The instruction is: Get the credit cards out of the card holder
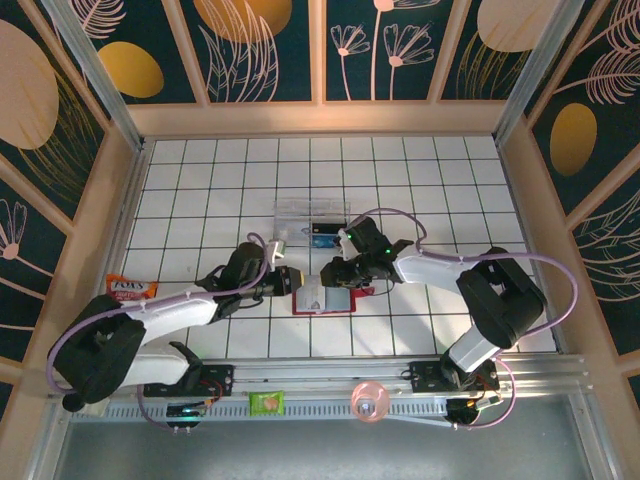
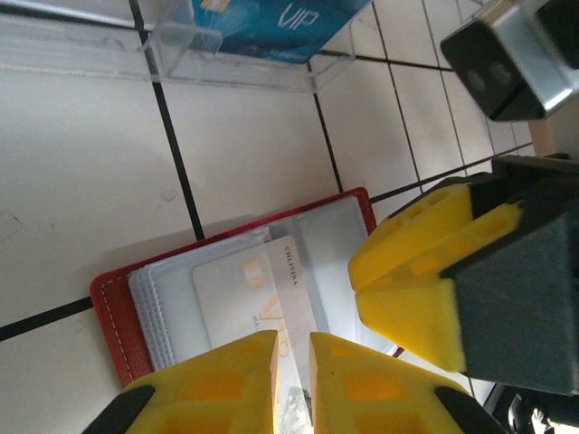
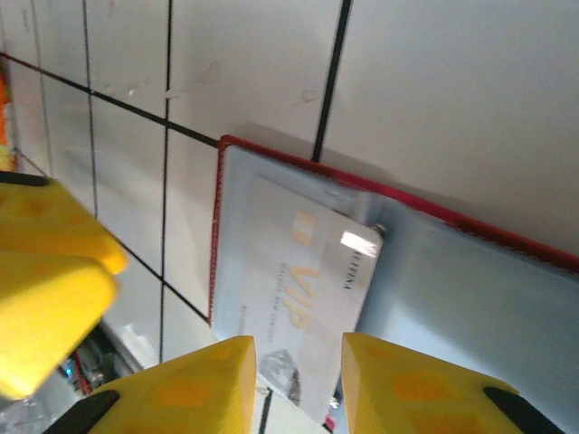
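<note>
I'm hovering my left gripper (image 2: 294, 351), nearly shut and seemingly empty, over the card holder's (image 2: 113, 312) white card (image 2: 237, 294). My right gripper (image 3: 298, 357) is hanging part-open alongside, with a clear box (image 2: 231, 61) beyond.

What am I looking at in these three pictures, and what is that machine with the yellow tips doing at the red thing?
It's a robot: a left arm and a right arm bolted to a tiled table, each ending in a yellow two-fingered claw. One picture looks down from above; the other two come from cameras on the wrists. Between the arms lies an open red card holder with a white VIP card among its clear sleeves. Behind it, a clear plastic box holds a blue VIP card. The left claw and right claw are both at the white card, fingers slightly apart; whether either grips it, I can't tell.
</note>
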